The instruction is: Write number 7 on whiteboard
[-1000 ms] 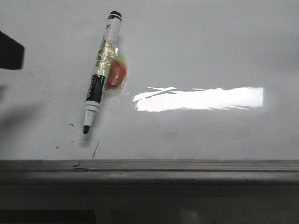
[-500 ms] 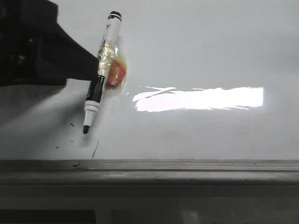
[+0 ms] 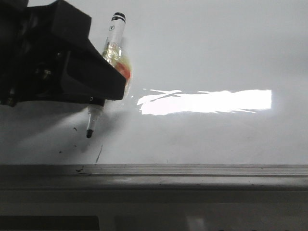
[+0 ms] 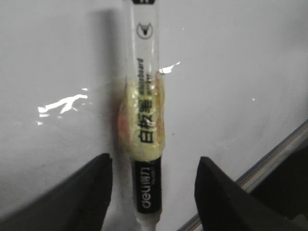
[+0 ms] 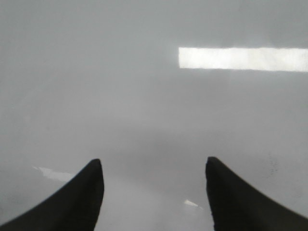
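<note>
The whiteboard (image 3: pixel 216 48) is a glossy white-grey surface filling the front view. A black-and-white marker (image 3: pixel 117 23) lies on it, its uncapped black tip (image 3: pixel 89 132) pointing toward the near rail. Yellowish tape and an orange-red lump (image 3: pixel 126 72) wrap its middle. My left gripper (image 3: pixel 98 94) hangs over the marker's barrel and hides the middle of it. In the left wrist view the marker (image 4: pixel 147 144) lies between the open jaws of the left gripper (image 4: pixel 155 159), with clear gaps on both sides. My right gripper (image 5: pixel 153 160) is open over bare whiteboard (image 5: pixel 120 72). The number 7 is out of view.
A grey metal rail (image 3: pixel 192 171) runs along the board's near edge, also seen in the left wrist view as a rail (image 4: pixel 274 159). A bright rectangular glare (image 3: pixel 207 102) lies right of the marker. Small black specks (image 3: pixel 74 129) and a short slanted scratch (image 3: pixel 98 154) mark the board near the tip.
My left gripper has come in from the left and now covers the marker's middle. The marker itself has not moved.
</note>
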Controlling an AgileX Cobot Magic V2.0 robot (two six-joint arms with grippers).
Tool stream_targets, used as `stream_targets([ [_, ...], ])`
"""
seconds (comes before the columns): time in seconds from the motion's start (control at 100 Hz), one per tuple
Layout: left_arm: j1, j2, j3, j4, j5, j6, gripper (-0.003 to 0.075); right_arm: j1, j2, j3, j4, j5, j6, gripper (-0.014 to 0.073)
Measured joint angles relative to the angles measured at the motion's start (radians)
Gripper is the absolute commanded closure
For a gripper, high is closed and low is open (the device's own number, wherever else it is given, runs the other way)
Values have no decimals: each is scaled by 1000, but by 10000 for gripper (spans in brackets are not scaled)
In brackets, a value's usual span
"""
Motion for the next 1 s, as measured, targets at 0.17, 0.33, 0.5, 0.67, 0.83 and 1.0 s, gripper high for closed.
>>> stream_targets([
  [0.17, -1, 23, -4, -12, 2, 2, 536, 0, 0, 0, 20, 0, -2, 176],
  [0.33, -4, 49, -8, -27, 47, 2, 741, 12, 0, -4, 33, 0, -2, 176],
  [0.5, -4, 42, -8, -23, 97, 2, 740, 93, 9, -44, 52, 23, -52, 176],
  [0.67, -1, -16, 7, 21, 118, 95, 725, 215, 75, -110, 211, 115, -263, 176],
  [0.83, 1, -119, 11, 8, 162, 301, 725, 354, 171, -130, 422, 157, -493, 176],
  [1.0, 1, -207, 11, -213, 273, 642, 725, 486, 267, -130, 493, 151, -646, 176],
])
